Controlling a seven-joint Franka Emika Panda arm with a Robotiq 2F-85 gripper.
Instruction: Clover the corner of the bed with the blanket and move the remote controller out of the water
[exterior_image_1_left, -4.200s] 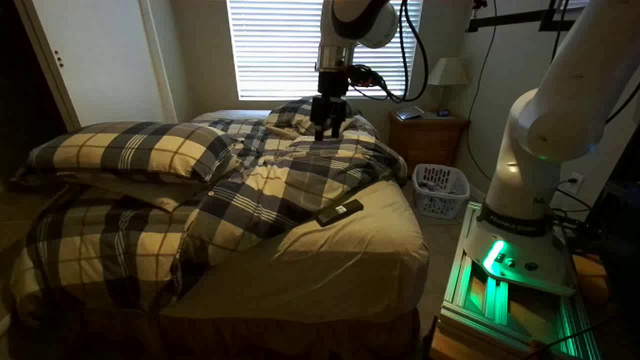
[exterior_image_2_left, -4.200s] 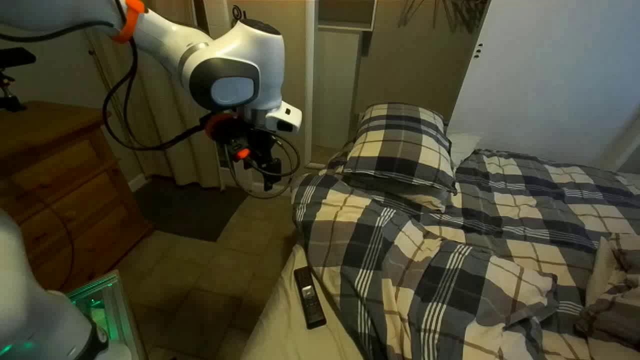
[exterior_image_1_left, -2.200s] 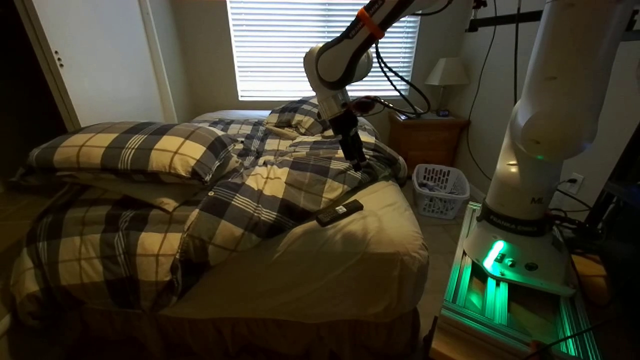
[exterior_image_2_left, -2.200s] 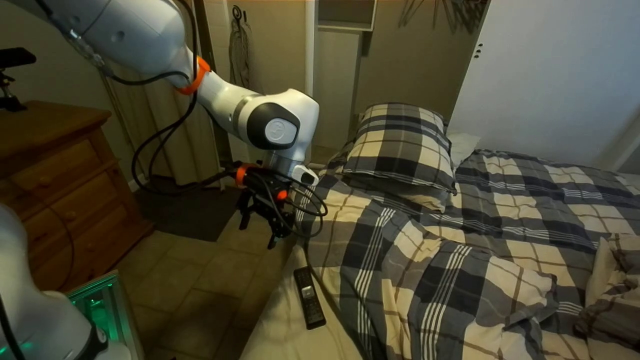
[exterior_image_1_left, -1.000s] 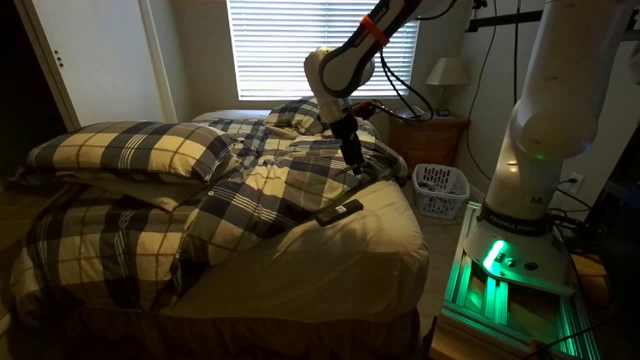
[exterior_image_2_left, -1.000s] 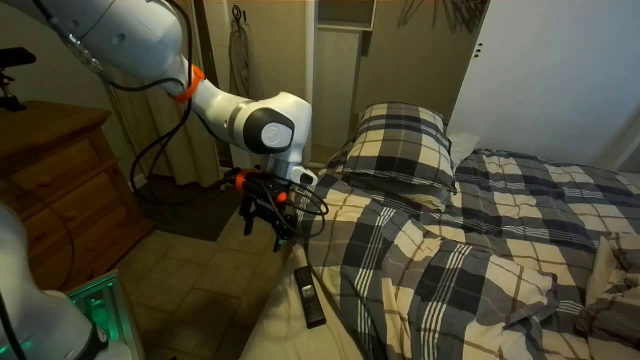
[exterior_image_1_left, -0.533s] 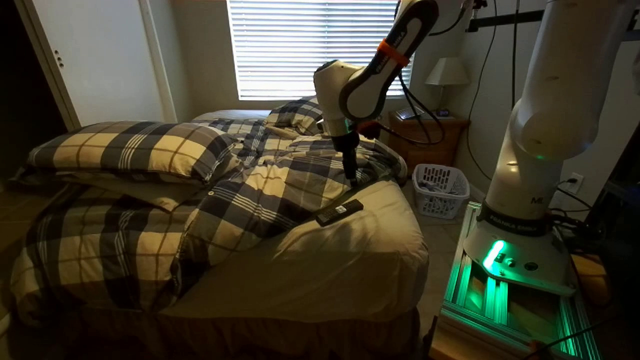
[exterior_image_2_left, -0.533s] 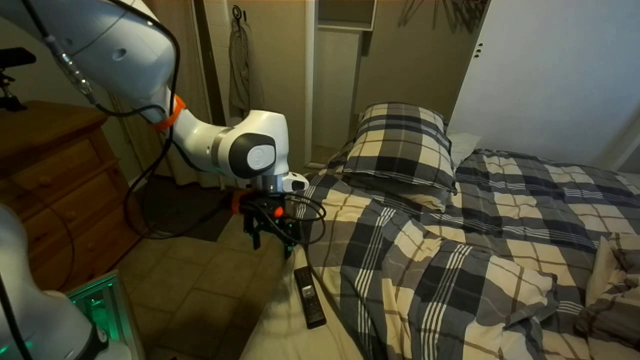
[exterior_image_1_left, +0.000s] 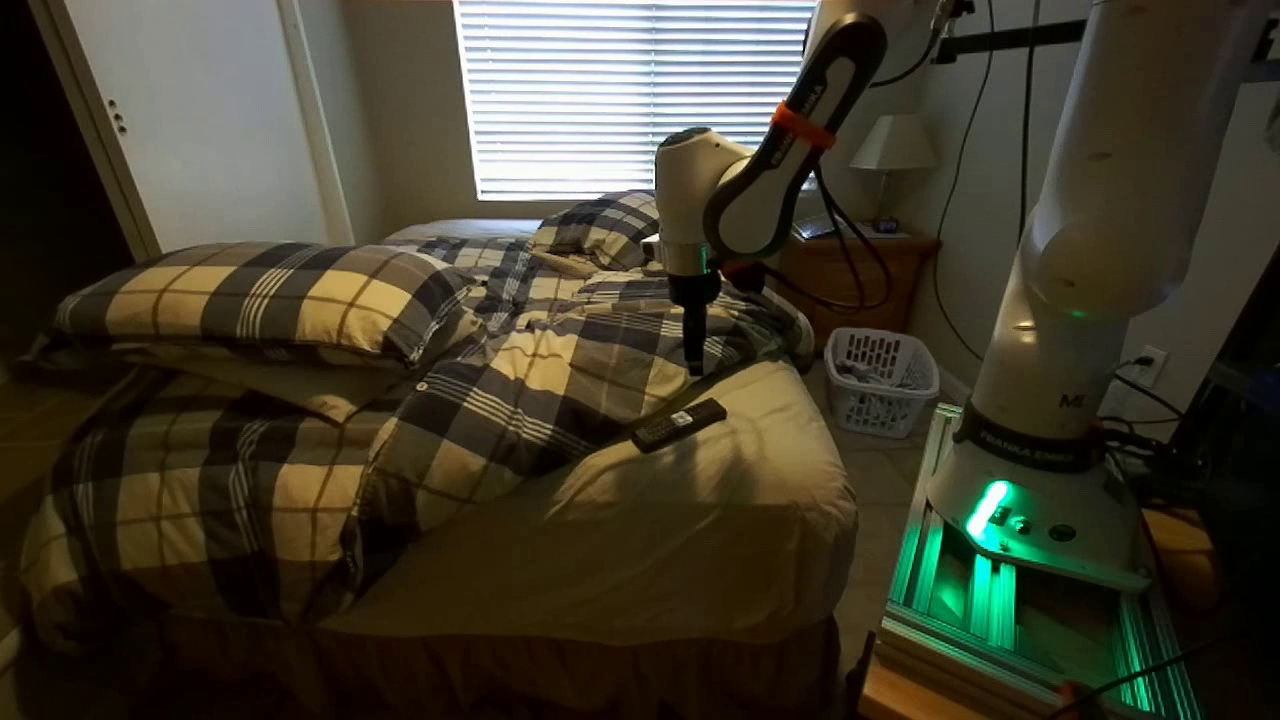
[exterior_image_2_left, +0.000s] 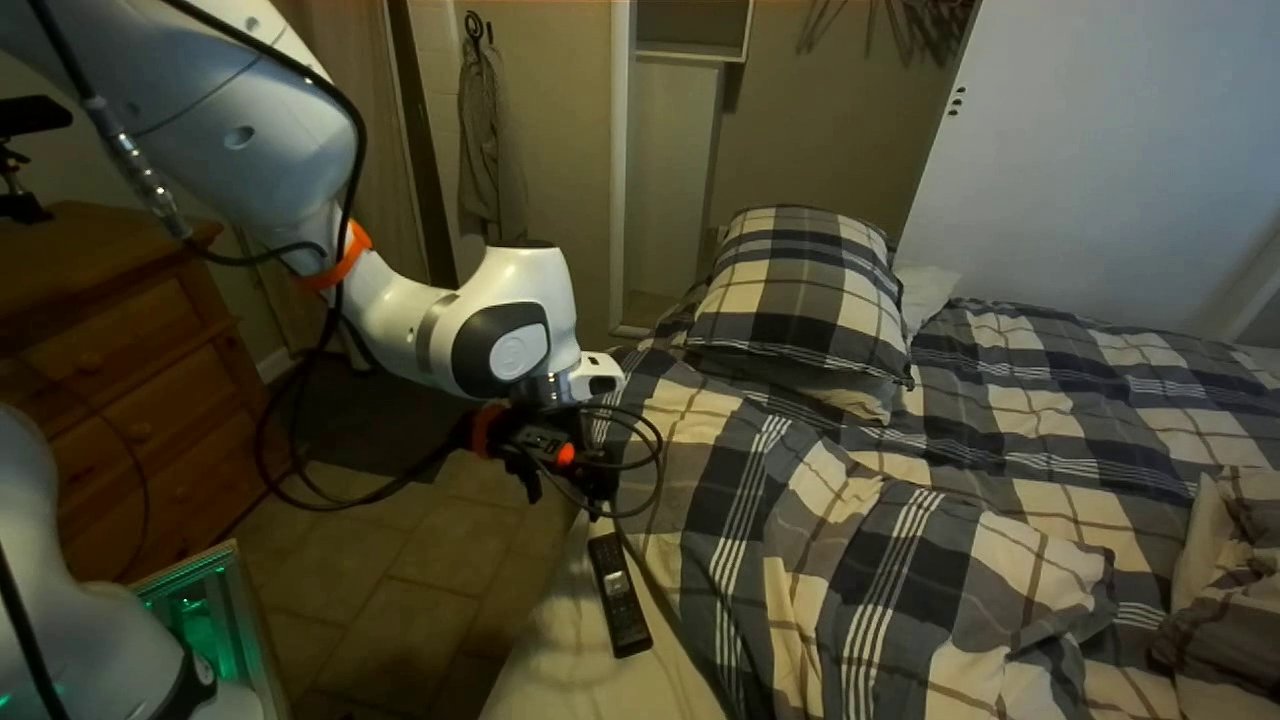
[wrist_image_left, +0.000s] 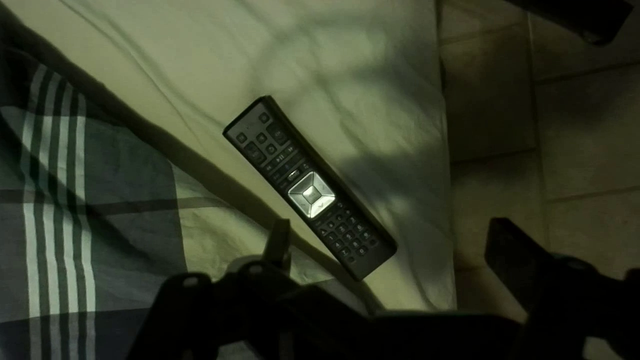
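Two steps left, seemingly: has yet to lift slim black plastic remote controller (wrist_image_left: 311, 194), lying on beige mattress (exterior_image_2_left: 560, 665), or draw navy-cream plaid blanket (exterior_image_1_left: 555, 375) over its rounded corner (exterior_image_1_left: 805, 565), with black two-fingered gripper (wrist_image_left: 390, 224) spread, empty.

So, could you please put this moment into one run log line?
gripper: open, holding nothing | remote controller: lying on pale sheet beside blanket | corner of the bed: not yet covered

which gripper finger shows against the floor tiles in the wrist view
The finger farther from the remote; the other finger shows against the bed.
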